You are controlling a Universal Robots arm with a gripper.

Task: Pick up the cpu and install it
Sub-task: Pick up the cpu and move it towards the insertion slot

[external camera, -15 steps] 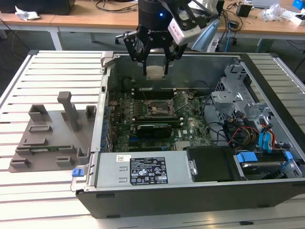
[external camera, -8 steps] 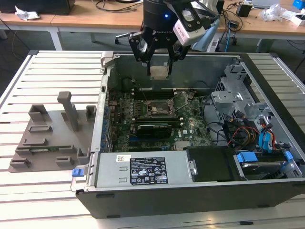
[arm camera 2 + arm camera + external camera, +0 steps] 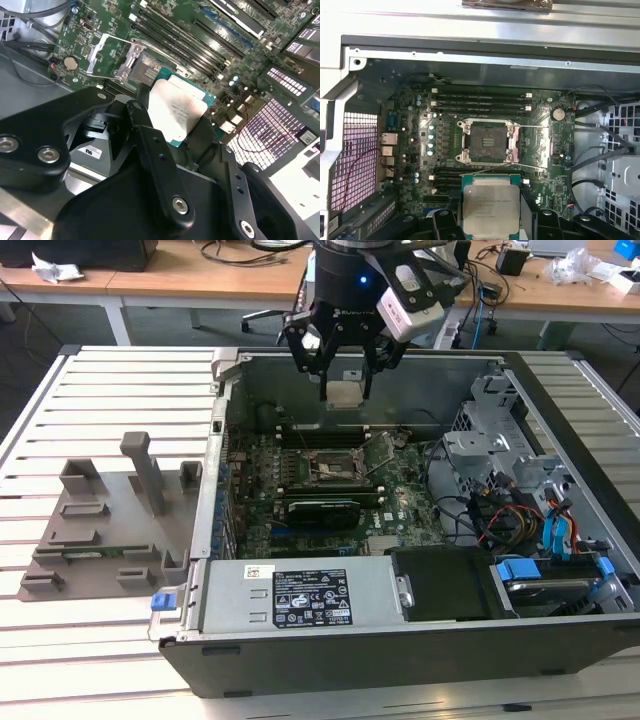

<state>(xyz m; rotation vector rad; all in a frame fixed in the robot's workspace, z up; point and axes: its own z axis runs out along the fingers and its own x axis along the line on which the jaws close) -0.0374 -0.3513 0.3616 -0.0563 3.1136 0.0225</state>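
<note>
**Fingers (image 3: 322, 375) clamped on the cpu (image 3: 345, 393) above the open computer case (image 3: 400, 660)**

Exterior view: the black fingers close from both sides on the pale square cpu. They hold it in the air near the case's far wall, clear of the green motherboard (image 3: 400, 502). The socket (image 3: 330, 465) lies lower on the board, with its hinged frame (image 3: 382, 447) swung open beside it. The case rests on a slatted bench (image 3: 100, 390). A grey plastic holder (image 3: 110, 510) stands on the bench toward the exterior view's left, just beside the case.

Second wrist view: the cpu (image 3: 177, 112) shows its silvery top and thin green rim, gripped at its edges between the fingers (image 3: 155, 165). Beyond it are the hinged frame (image 3: 107, 50), a round coin battery (image 3: 70, 62) and long memory slots (image 3: 200, 40).

First wrist view: the cpu (image 3: 491, 205) sits level between the fingers (image 3: 445, 222), just beside the socket (image 3: 487, 140), whose dark bed is uncovered. Memory slots (image 3: 480, 100) run along two sides of the socket.
</note>
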